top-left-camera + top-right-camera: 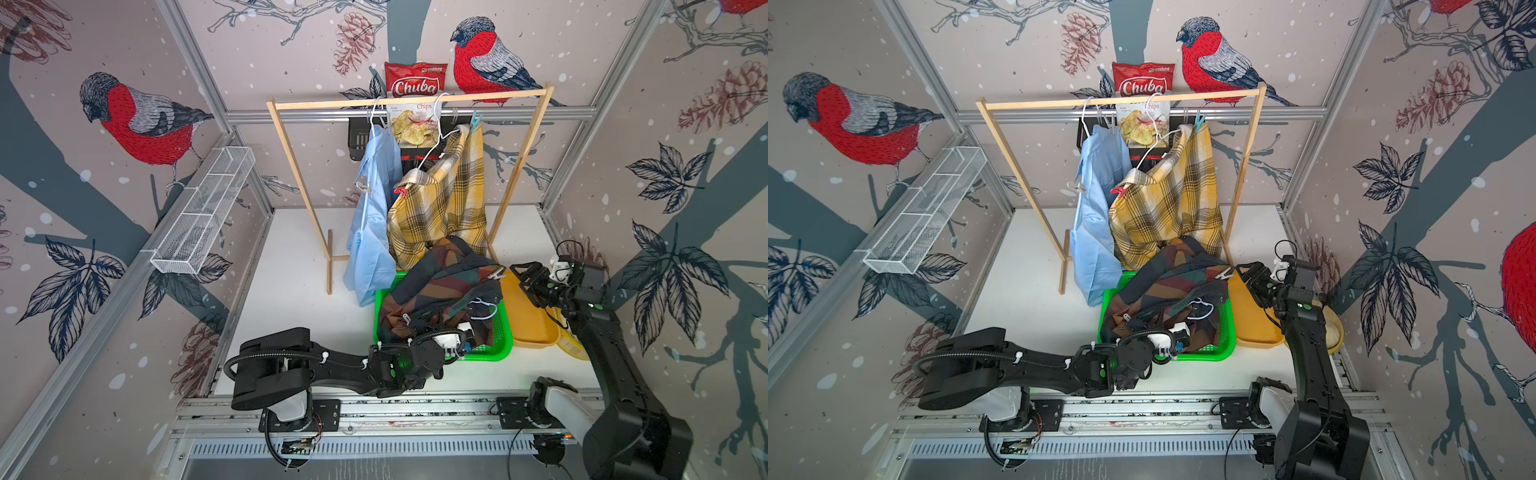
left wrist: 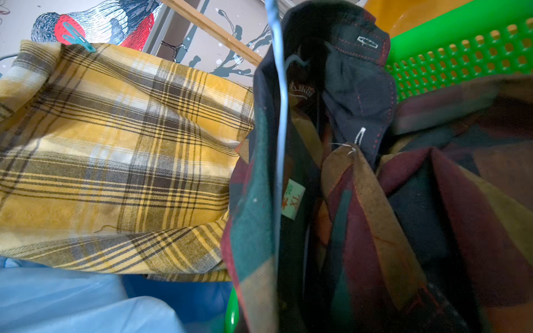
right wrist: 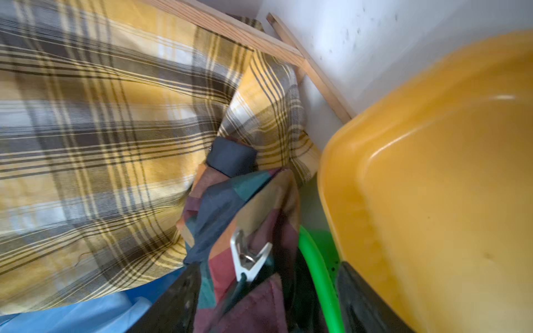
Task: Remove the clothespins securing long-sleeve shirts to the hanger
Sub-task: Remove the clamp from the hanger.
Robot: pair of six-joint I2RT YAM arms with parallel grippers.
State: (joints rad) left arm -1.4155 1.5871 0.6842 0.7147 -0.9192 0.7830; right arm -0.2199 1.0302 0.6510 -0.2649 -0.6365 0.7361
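A dark green-and-rust plaid shirt (image 1: 440, 286) lies bunched in the green basket (image 1: 494, 353) with its white hanger (image 1: 484, 309). A clear clothespin (image 3: 248, 259) is clipped on its edge, between the wide-apart fingers (image 3: 173, 302) of my right gripper (image 1: 520, 272), which is open. My left gripper (image 1: 467, 334) is buried in the same shirt, jaws hidden. The light blue shirt (image 1: 370, 232) and yellow plaid shirt (image 1: 444, 208) hang on the rack. They carry a clear clothespin (image 1: 362, 185), a red one (image 1: 400, 192) and a light blue one (image 1: 476, 120).
A yellow tub (image 1: 528, 320) stands right of the basket, beside the right arm. The wooden rack (image 1: 407, 102) spans the back, with a chips bag (image 1: 415, 79) and a black crate (image 1: 357, 137) behind it. A white wire shelf (image 1: 208, 208) hangs on the left wall.
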